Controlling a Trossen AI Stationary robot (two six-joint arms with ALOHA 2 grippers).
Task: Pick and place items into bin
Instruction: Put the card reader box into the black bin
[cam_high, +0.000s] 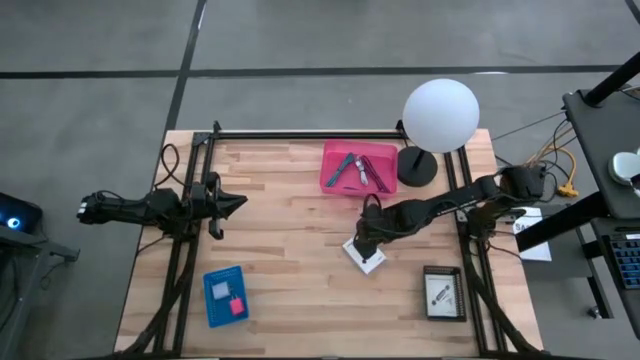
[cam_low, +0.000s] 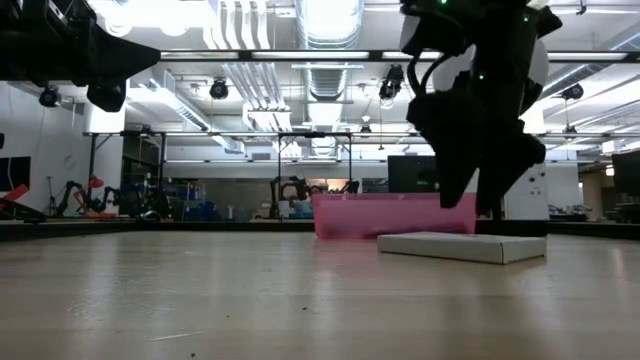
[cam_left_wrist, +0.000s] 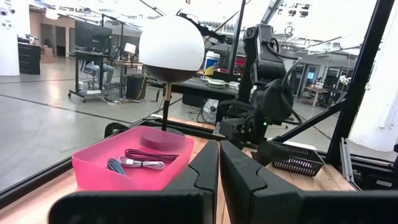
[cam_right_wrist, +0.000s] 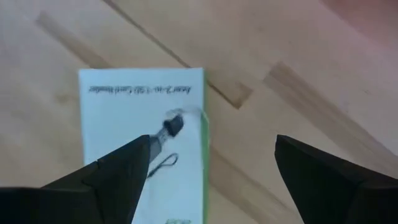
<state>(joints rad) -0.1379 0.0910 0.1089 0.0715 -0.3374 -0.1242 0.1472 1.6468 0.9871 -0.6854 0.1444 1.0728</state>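
- Near the table's (cam_high: 300, 250) middle, right gripper (cam_high: 366, 247) hovers wide-open over the white card (cam_high: 365, 256).
- Pink bin (cam_high: 338, 182) by the far edge already holds teal bundled cable and purple cord (cam_high: 376, 170).
- Left gripper (cam_high: 232, 204) waits pinched closed, empty, near the left edge.

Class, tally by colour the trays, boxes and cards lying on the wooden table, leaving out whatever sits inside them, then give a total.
Pink: 1, the pink plastic bin
White: 1, the flat white box with black print under the open right gripper
Blue: 1, the blue rectangular tray
Black: 1, the black-framed tray
Total: 4
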